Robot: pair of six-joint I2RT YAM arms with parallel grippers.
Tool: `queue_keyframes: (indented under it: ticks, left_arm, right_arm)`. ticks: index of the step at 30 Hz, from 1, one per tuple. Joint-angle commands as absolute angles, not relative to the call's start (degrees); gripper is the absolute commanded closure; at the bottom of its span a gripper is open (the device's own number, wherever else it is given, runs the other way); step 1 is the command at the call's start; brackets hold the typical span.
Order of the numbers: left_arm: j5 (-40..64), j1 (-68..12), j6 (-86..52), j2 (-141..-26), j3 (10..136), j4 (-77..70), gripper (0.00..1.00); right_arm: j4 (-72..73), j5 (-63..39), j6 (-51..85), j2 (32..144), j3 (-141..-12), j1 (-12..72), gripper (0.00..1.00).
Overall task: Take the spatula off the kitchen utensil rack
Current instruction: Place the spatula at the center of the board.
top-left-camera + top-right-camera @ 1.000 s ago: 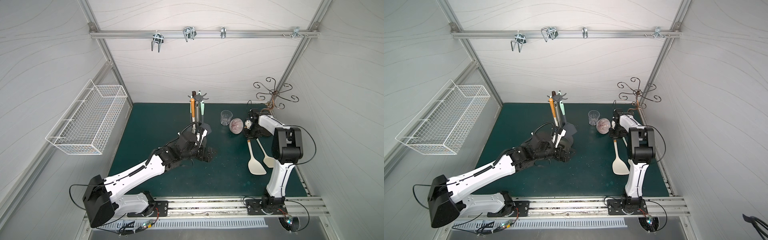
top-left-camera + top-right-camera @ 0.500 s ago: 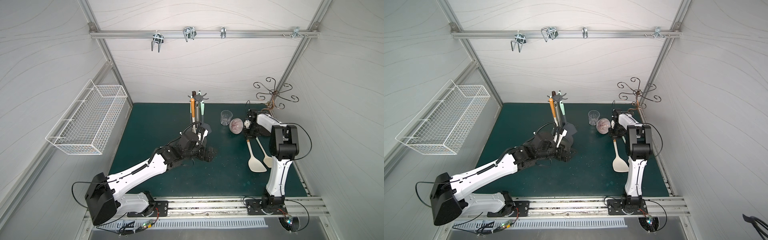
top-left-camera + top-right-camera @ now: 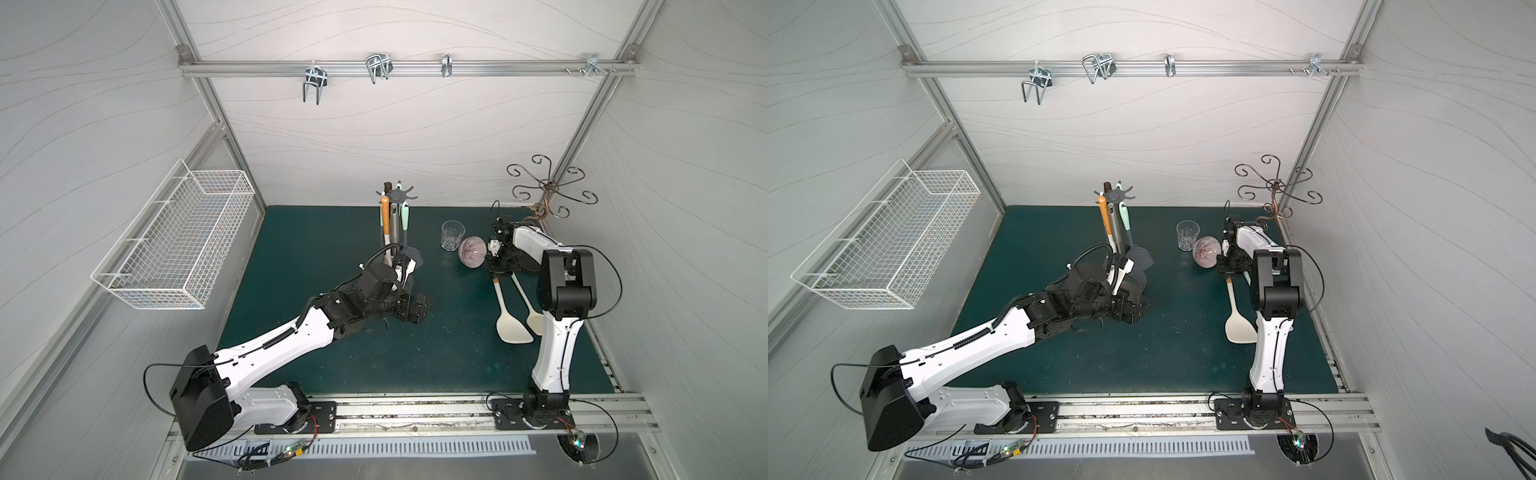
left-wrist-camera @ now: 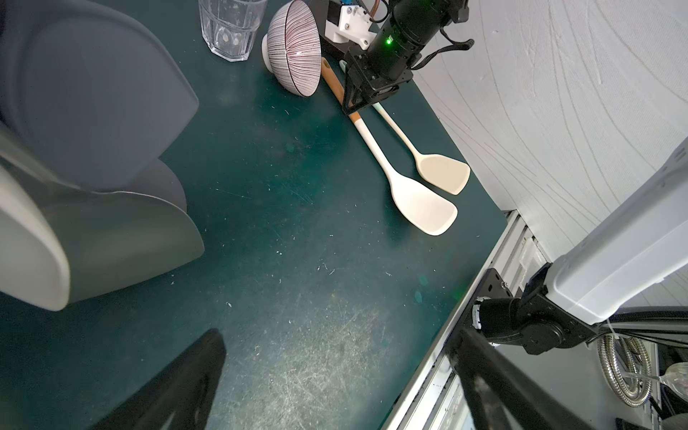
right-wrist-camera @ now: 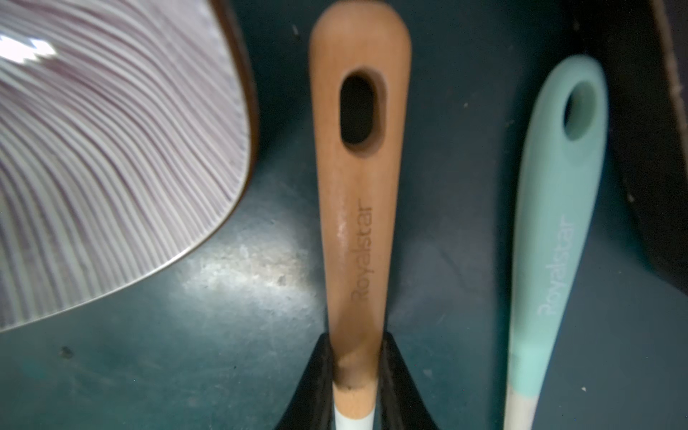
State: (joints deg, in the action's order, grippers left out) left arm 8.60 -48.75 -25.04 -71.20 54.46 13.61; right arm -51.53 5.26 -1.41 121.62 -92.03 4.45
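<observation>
The dark grey kitchen utensil rack (image 3: 397, 194) (image 3: 1114, 194) stands at the back of the green mat, with an orange-handled, a grey and a mint-handled utensil hanging from its prongs. Their grey heads (image 4: 93, 104) loom close and blurred in the left wrist view. A cream spatula with a wooden handle (image 3: 510, 324) (image 3: 1239, 328) (image 4: 420, 204) lies flat on the mat. My right gripper (image 3: 500, 272) (image 4: 353, 108) (image 5: 356, 357) is shut on its handle (image 5: 357, 208). My left gripper (image 3: 422, 307) (image 3: 1140, 309) (image 4: 337, 342) is open and holds nothing, raised above the mat beside the hanging utensils' heads.
A mint-handled cream spatula (image 3: 534, 320) (image 4: 443, 173) (image 5: 554, 238) lies beside the held one. A striped bowl (image 3: 471, 252) (image 5: 93, 149) on its side and a clear glass (image 3: 452, 235) stand next to my right gripper. A bronze curly stand (image 3: 548, 191) fills the back right corner, a white wire basket (image 3: 178, 245) hangs on the left wall.
Both arms have shifted only slightly. The right gripper stays shut on the wooden handle and the left stays open.
</observation>
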Motion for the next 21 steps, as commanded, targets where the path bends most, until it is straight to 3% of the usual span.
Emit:
queue_keyframes:
  ticks: [1,5,7,13,21]
  left_arm:
    - [7.98,-48.47,-24.0,-70.62,57.3,13.26,0.0]
    - [7.48,-48.43,-24.0,-70.22,57.72,14.23,0.0]
    - [7.37,-48.43,-24.07,-69.96,57.83,14.57,0.0]
    - [7.4,-48.43,-24.72,-69.63,58.93,16.35,0.0]
    - [5.94,-48.43,-24.52,-67.67,61.2,22.06,0.0]
  right_arm:
    - [-47.5,5.2,-1.48,124.25,-93.23,3.95,0.88]
    - [-47.7,5.23,-1.38,123.25,-93.68,3.92,0.64]
    - [-48.01,5.23,-1.37,122.8,-93.78,3.95,0.57]
    - [-48.49,5.2,-0.99,119.55,-92.75,3.93,0.55]
    - [-48.36,6.17,0.07,107.21,-86.21,3.95,0.52]
